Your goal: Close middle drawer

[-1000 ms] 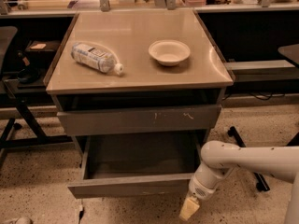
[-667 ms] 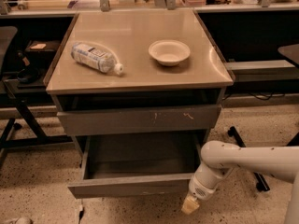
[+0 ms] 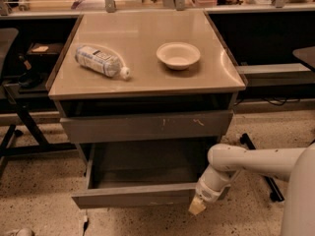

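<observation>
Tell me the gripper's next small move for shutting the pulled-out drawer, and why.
Probably press the gripper inward against the front panel of the middle drawer: the drawer stands pulled far out with its bare inside showing, and the gripper sits at the panel's right end.

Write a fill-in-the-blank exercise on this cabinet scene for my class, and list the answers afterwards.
1. The middle drawer is ____ rather than shut.
2. On the cabinet top, the plastic bottle lies on its ____, apart from the bowl.
3. As seen in the picture, the end effector is down near the ____ end of that drawer's front.

Missing words: open; side; right
</observation>
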You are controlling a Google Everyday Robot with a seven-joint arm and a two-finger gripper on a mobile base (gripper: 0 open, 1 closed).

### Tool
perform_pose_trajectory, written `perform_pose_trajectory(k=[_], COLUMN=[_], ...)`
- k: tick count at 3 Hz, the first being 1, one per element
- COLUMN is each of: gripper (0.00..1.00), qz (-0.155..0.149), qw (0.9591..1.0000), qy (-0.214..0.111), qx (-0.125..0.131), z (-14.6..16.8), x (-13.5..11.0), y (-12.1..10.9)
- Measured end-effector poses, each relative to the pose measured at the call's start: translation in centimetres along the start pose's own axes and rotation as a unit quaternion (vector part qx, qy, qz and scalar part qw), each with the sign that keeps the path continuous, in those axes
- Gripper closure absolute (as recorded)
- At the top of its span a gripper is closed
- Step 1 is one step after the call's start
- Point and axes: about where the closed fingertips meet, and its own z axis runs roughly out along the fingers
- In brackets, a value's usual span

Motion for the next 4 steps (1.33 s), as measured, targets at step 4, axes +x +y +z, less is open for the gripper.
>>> perform_pose_trajectory(k=[4], gripper=[0.82], qz=[-0.002], qw=[0.999], qy=[-0.001], qx=[0.045], z=[-1.8], x=[-4.0], y=[-4.5])
